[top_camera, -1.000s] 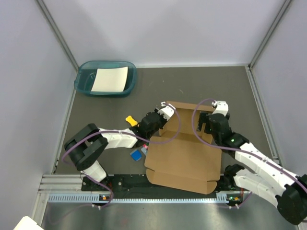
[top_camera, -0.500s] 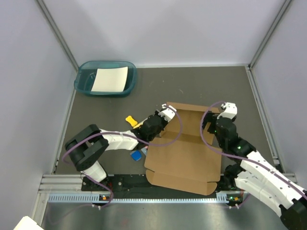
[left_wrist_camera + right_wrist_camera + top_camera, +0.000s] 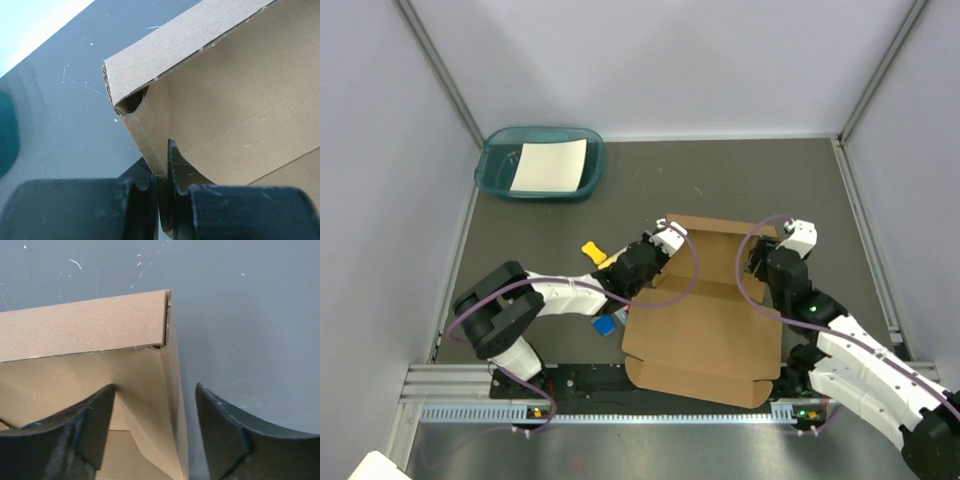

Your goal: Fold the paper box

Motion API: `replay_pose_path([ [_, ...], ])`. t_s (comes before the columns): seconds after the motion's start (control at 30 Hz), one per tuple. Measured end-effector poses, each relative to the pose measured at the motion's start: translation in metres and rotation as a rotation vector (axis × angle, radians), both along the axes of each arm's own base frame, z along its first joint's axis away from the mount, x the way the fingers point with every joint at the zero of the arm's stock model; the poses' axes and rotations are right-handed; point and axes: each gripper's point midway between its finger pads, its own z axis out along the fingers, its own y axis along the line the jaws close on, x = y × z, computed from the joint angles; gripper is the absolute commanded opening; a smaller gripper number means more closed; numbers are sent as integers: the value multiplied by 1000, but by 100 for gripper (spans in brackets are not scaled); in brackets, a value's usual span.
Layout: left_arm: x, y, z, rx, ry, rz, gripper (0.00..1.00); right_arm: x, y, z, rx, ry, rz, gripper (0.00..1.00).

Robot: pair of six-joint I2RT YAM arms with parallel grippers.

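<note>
Paper box (image 3: 705, 320) lies low centre on the counter (image 3: 770, 180), by my reckoning under half folded: far wall stands, my left pincer (image 3: 161, 165) clenched on its left wall, my right pincer (image 3: 155, 388) released astride the right wall, near flaps flat.

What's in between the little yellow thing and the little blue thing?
The robot's left arm reaches across the table between the yellow piece and the blue piece. The top view shows it.
</note>
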Motion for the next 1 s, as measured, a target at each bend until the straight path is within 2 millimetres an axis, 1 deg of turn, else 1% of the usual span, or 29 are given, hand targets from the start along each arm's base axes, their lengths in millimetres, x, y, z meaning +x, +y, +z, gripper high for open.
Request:
replay_pose_path([
  [0.03,0,0,-1,1,0,0,0,0,-1,-1,-2,1,-3,50],
  [0.07,-1,1,-1,1,1,0,0,1,-2,-3,-4,5,-7,47],
  [0.17,-3,1,-2,1,1,-2,0,4,-1,-6,-7,12,-12,44],
  [0.4,-5,3,-2,0,1,2,0,10,-3,-19,-43,46,-28,28],
  [0.47,-6,4,-1,0,0,3,0,11,-4,-23,-57,57,-38,11],
  [0.5,-6,5,-1,2,1,6,0,12,-5,-26,-70,67,-45,0],
  [0.6,-7,7,0,2,-1,10,0,15,-8,-29,-99,90,-63,0],
  [0.77,-9,11,2,10,1,19,0,18,-7,-30,-116,126,-68,0],
  [0.8,-9,11,1,13,4,19,0,19,-6,-31,-117,132,-66,5],
  [0.9,-10,12,1,14,8,21,0,19,-5,-31,-117,142,-63,16],
  [0.97,-10,13,0,14,11,24,0,19,-4,-32,-116,155,-60,18],
  [1.0,-10,12,1,10,10,25,0,18,-3,-35,-120,167,-57,20],
])
